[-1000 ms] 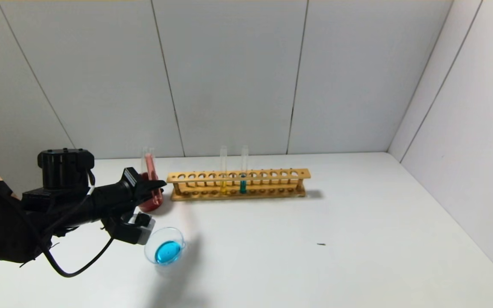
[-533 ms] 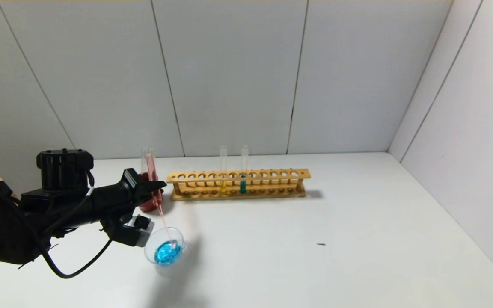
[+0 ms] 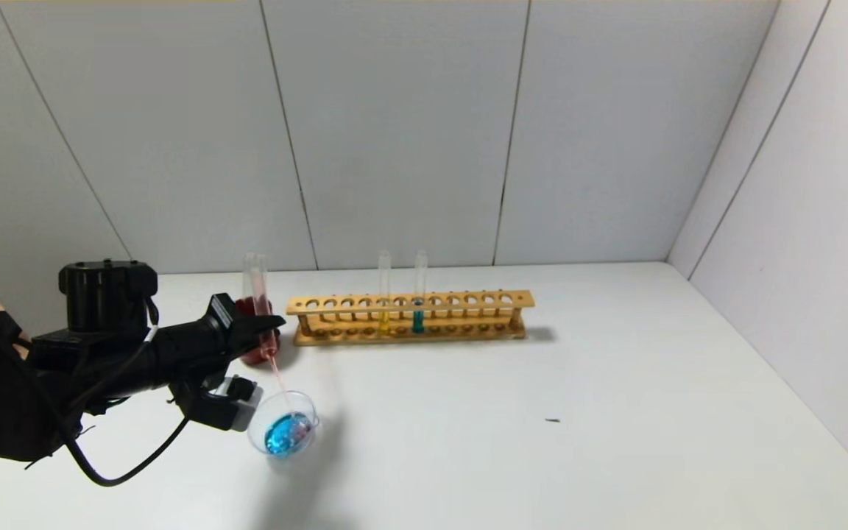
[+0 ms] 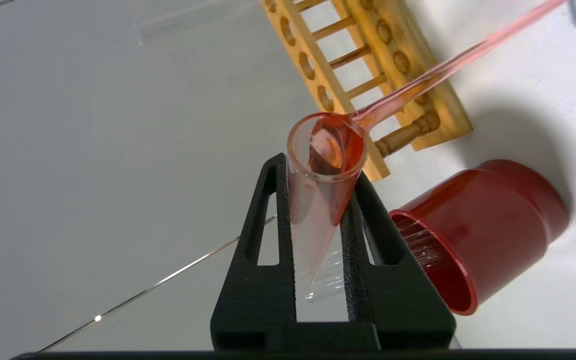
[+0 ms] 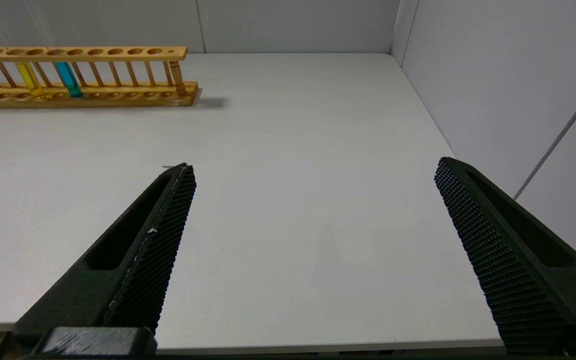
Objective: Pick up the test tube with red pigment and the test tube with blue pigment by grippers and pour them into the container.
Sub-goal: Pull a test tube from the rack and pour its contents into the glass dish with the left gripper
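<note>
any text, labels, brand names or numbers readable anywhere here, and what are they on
None: no readable text shows in any view.
The wooden rack shows no text.
The red cup shows no text.
The container is clear glass with no markings visible.
The test tube with red pigment, held in the left claw, shows no scale or label.

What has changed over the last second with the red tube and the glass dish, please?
The left end effector, shut on the test tube with red pigment, has tipped it: a thin red stream now runs into the container, streaking its blue liquid. The red cup, wooden rack and the open right end effector stayed put.
</note>
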### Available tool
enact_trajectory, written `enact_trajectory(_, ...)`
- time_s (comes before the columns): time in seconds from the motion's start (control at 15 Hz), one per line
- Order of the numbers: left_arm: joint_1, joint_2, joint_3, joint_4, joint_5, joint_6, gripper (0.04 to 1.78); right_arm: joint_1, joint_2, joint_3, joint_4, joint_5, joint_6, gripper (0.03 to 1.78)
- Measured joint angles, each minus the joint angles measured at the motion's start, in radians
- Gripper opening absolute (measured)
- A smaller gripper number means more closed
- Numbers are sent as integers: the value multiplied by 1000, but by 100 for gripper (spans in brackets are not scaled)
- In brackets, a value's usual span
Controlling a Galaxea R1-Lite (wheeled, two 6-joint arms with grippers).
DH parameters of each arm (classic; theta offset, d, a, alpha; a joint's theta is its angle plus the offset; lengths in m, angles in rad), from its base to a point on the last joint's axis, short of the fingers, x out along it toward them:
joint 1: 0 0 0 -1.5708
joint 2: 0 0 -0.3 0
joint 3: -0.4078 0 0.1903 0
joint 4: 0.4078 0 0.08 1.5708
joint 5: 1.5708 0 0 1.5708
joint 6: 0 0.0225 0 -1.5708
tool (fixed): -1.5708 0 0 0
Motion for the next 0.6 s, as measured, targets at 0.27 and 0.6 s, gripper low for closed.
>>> enact_trajectory(0.27, 1, -3, 7, 0, 1, 22, 31, 0, 0, 0, 0, 0, 0, 175)
enact_trajectory(0.6, 3, -1, 8, 0, 4, 66, 31, 0, 0, 0, 0, 0, 0, 175)
